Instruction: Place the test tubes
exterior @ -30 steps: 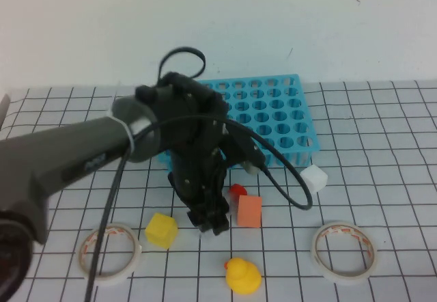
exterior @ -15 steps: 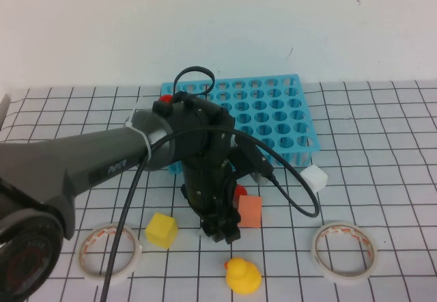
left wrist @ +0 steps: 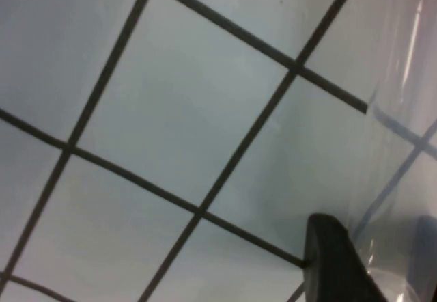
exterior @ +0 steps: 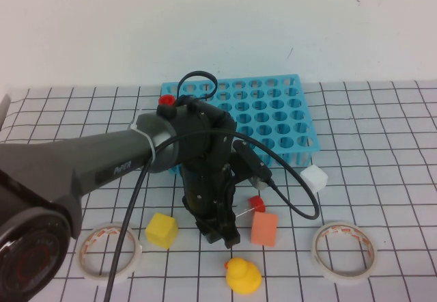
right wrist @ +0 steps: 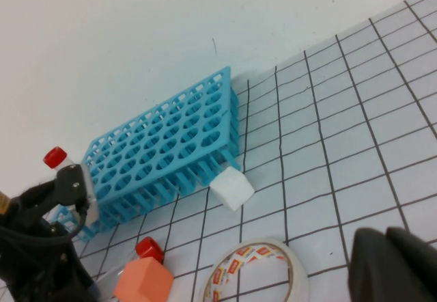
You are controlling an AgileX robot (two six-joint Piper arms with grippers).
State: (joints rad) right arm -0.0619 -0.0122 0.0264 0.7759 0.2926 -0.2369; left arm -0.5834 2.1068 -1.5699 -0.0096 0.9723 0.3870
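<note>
Left gripper is set over the red-capped test tube at six o'clock of the blue rack; its grip cannot be told. Right gripper is parked shut at three o'clock. Tube should be clasped mid-body.

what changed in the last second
The left gripper came down over the red-capped clear test tube; the tube and the orange cube beside it slid right and nearer the robot. The blue tube rack, white cube, yellow cube and both tape rolls stayed. The right gripper hangs over the right side of the table.
</note>
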